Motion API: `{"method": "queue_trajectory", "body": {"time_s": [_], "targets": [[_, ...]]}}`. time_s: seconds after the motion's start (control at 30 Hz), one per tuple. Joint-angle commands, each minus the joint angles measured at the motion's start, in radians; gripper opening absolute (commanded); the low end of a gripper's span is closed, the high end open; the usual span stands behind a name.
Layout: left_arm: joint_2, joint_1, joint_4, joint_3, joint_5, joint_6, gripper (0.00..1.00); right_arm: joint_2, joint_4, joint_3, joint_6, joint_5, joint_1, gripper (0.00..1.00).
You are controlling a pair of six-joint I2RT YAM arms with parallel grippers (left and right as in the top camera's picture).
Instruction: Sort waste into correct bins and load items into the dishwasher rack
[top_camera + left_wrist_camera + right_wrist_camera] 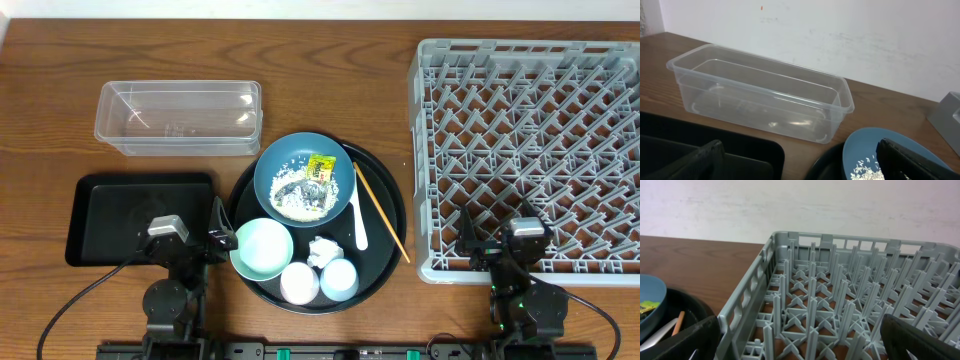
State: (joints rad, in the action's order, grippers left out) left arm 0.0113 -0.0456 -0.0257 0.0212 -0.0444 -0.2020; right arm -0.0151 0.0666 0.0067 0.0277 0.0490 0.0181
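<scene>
A dark-blue bowl on a round black tray holds white rice, a yellow-green packet and a clear wrapper. In front of it stand a mint-green bowl, a pink cup, a light-blue cup and a white tissue. A white spoon and chopsticks lie at the tray's right. The clear tub and black rectangular tray lie left, the grey rack right. My left gripper and right gripper both stand open and empty.
The rack's near left corner sits just left of my right gripper. The blue bowl's rim shows by my left gripper's right finger. Bare wood lies between the tub and the black tray. A white wall stands behind the table.
</scene>
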Motion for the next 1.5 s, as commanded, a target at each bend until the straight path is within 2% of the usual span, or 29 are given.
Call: {"method": "queue_trajectory", "body": {"time_s": [0.0, 0.8, 1.1, 1.27, 1.47], "targets": [[0.001, 0.005, -0.041, -0.017, -0.016, 0.017, 0.98, 0.002, 0.004, -0.001, 0.011, 0.004, 0.008, 0.99], [0.001, 0.005, -0.038, -0.017, -0.019, 0.017, 0.98, 0.002, 0.005, -0.001, 0.015, -0.004, 0.008, 0.99], [0.003, 0.005, -0.03, 0.016, -0.011, -0.03, 0.98, 0.002, -0.009, -0.001, 0.014, -0.004, 0.008, 0.99], [0.053, 0.005, -0.058, 0.073, -0.003, -0.048, 0.98, 0.002, -0.015, -0.001, 0.006, 0.019, 0.008, 0.99], [0.199, 0.005, -0.128, 0.212, 0.011, -0.048, 0.98, 0.002, -0.011, 0.001, 0.002, 0.018, 0.008, 0.99]]}}
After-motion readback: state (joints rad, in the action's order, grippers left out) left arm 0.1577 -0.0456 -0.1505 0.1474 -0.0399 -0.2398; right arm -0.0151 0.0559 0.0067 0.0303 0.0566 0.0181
